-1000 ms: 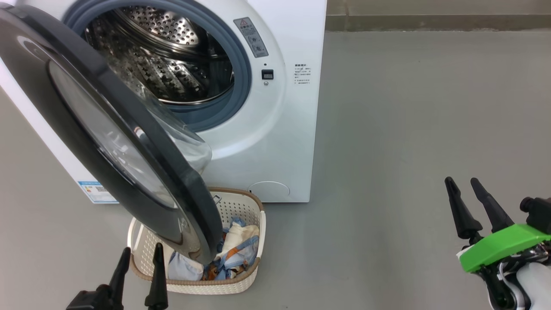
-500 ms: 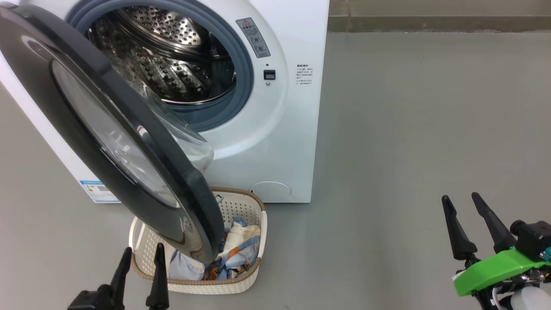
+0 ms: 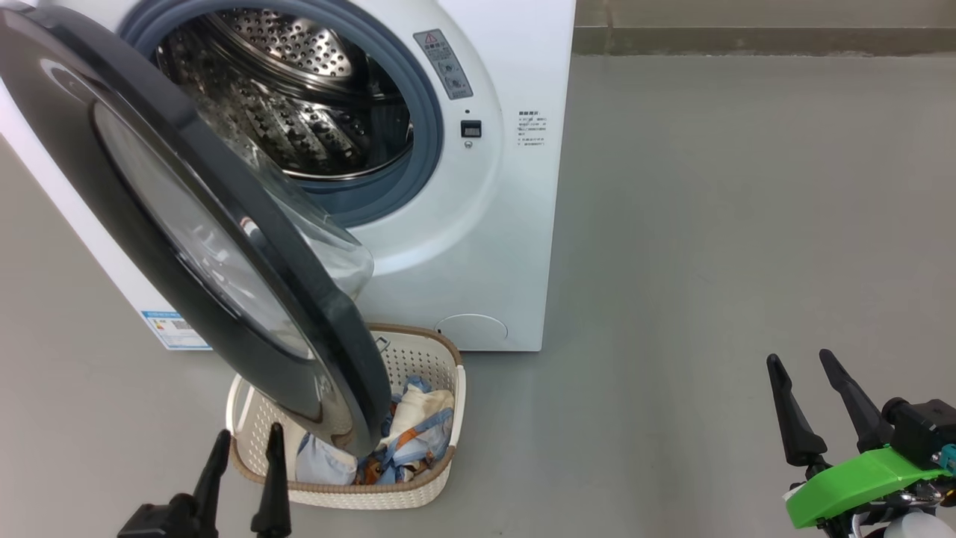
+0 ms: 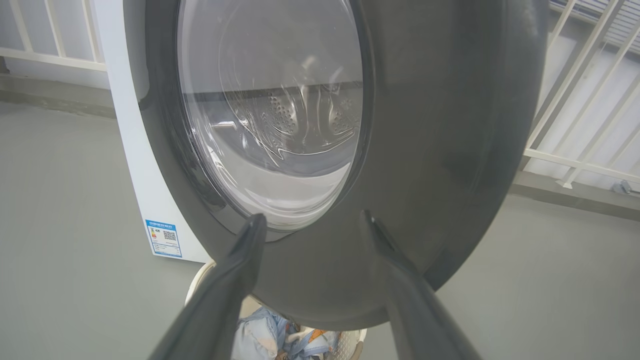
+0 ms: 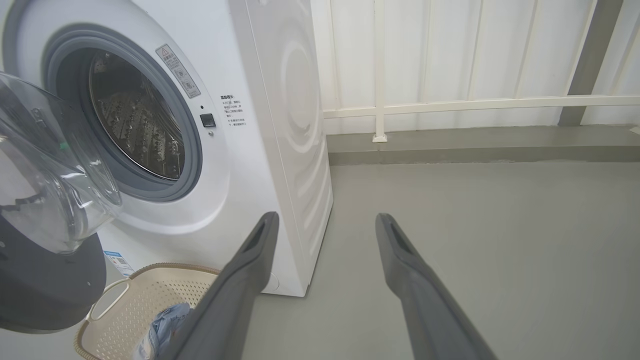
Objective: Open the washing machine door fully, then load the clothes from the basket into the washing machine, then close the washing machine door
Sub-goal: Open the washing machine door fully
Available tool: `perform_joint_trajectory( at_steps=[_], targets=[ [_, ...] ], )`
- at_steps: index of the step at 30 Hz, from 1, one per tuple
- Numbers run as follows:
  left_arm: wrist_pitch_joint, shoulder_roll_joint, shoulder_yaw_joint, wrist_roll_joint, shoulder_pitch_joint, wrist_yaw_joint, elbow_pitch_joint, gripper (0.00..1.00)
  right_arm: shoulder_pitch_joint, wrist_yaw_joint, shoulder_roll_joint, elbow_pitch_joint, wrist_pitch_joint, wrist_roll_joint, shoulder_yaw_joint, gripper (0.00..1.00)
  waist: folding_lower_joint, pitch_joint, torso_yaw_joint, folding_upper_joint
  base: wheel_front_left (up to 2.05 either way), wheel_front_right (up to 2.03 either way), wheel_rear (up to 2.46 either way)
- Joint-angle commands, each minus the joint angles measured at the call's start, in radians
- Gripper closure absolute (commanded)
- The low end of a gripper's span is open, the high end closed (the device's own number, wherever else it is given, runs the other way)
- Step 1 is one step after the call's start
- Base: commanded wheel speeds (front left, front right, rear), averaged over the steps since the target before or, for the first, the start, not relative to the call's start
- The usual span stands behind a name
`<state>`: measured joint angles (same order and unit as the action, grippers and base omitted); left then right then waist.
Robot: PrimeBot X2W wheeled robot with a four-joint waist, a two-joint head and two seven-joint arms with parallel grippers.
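The washing machine (image 3: pixel 478 246) stands at the upper left, its steel drum (image 3: pixel 299 112) exposed. The washing machine door (image 3: pixel 82 149) hangs partly open, and its lower rim swings out over the basket (image 3: pixel 433 471) on the floor. The clothes (image 3: pixel 407 441) lie inside the basket, partly hidden by the door. My left gripper (image 3: pixel 249 432) is open, just in front of the basket's near left corner. In the left wrist view its fingertips (image 4: pixel 312 217) point at the door's black rim (image 4: pixel 425 125). My right gripper (image 3: pixel 799 357) is open over bare floor far to the right, holding nothing.
Grey floor (image 3: pixel 709 224) stretches to the right of the machine. A low kerb and a white railing (image 5: pixel 450 105) run behind it. A blue label (image 4: pixel 164 239) marks the machine's lower left corner. The right wrist view shows the basket (image 5: pixel 150 295) below the door's bulging glass (image 5: pixel 45 175).
My right gripper has dropped lower in the head view, drawing back toward me. The head camera has shifted slightly. The left gripper, door and basket stay as they were.
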<state>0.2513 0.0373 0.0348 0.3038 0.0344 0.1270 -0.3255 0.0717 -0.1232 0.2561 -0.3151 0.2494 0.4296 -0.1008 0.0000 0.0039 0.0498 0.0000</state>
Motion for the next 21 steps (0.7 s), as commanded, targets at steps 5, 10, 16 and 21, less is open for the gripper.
perform_joint_trajectory(
  at_steps=[5, 10, 16, 21],
  targets=[
    [0.011, 0.018, -0.045, -0.003, 0.058, 0.004, 0.067, 1.0, -0.004, -0.008, 0.017, 0.025, 0.012, -0.005, -0.013, 0.0, 0.0, 0.0, 0.004, 0.0, 0.0, 0.0, 0.0],
    [0.011, 0.017, -0.069, -0.003, 0.083, 0.004, 0.205, 1.0, -0.005, -0.008, 0.017, 0.028, 0.012, -0.007, -0.012, 0.0, 0.0, 0.002, 0.008, 0.0, 0.0, 0.0, 0.0],
    [0.011, 0.014, -0.022, 0.012, 0.098, 0.004, 0.429, 1.0, -0.007, -0.008, 0.015, 0.033, 0.012, -0.007, -0.005, 0.0, 0.0, 0.003, 0.011, 0.0, 0.0, 0.0, 0.0],
    [0.011, 0.013, 0.117, 0.061, 0.133, -0.011, 0.487, 1.0, -0.005, -0.008, 0.01, 0.037, 0.012, -0.008, -0.007, 0.0, 0.0, 0.009, 0.006, 0.0, 0.0, 0.0, 0.0]
  ],
)
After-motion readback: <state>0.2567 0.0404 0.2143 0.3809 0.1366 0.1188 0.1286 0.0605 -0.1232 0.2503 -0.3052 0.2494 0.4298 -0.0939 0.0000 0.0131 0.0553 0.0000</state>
